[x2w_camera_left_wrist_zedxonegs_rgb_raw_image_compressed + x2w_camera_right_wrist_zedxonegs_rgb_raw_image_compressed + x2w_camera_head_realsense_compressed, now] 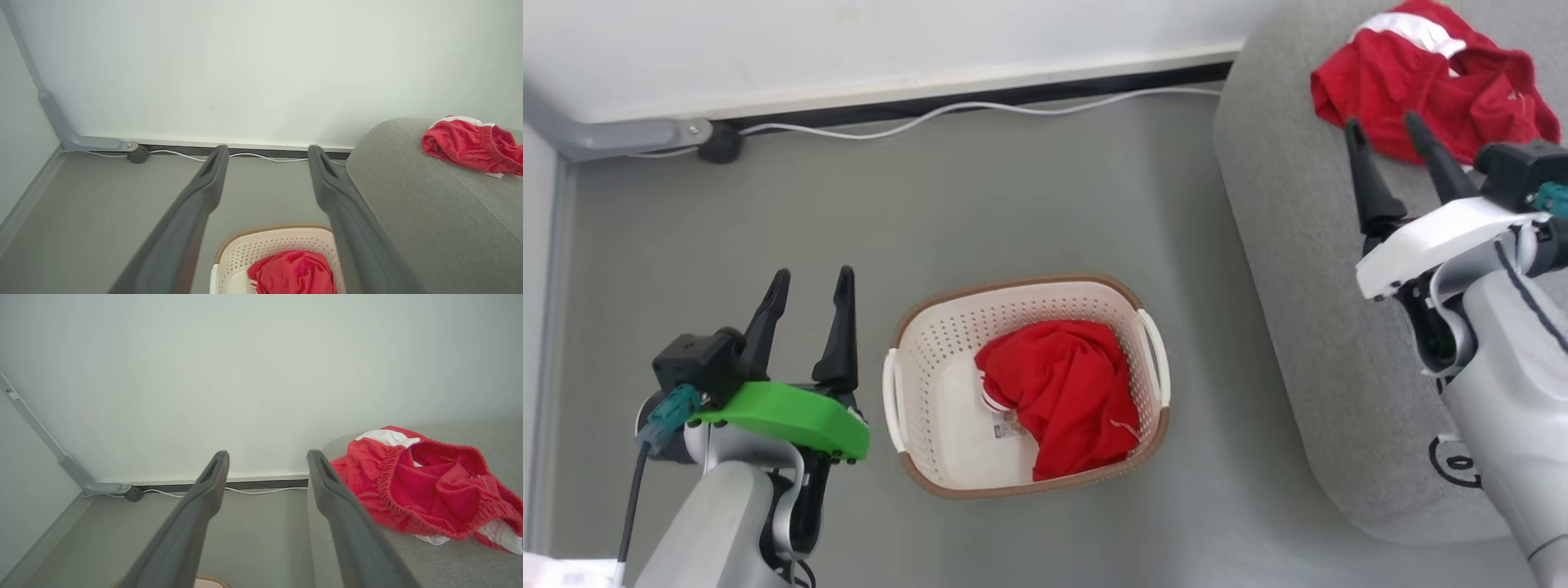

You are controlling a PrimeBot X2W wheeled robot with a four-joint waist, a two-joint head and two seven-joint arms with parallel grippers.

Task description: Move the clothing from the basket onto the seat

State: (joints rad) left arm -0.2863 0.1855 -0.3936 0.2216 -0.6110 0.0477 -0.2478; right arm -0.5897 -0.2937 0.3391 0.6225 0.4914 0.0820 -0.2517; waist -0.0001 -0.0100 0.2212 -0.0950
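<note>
**One garment on the seat, one waiting in the basket**

The basket (1013, 286) stands on the grey floor (931, 204), just beside the rounded edge of the seat (1290, 245). A crumpled red garment (1066, 392) lies inside it, heaped toward the side nearer the seat. A white-striped hem shows at its left, next to bare basket bottom. The other red garment (1429, 73) lies bunched on the seat near its far corner by the wall, white band uppermost.

The left end effector (814, 273) hovers above the floor just left of the basket, fingers spread wide and holding nothing. The right end effector (1383, 121) hangs over the seat just short of the garment there, likewise wide and empty.

The cloth looks light, thin and limp, so it will probably drape and trail when lifted. A pinch on the highest fold of the heap, deep enough to gather several layers, seems the safest hold. A grip on a single hem edge could slip, or let the trailing cloth catch on the basket's rim.
</note>
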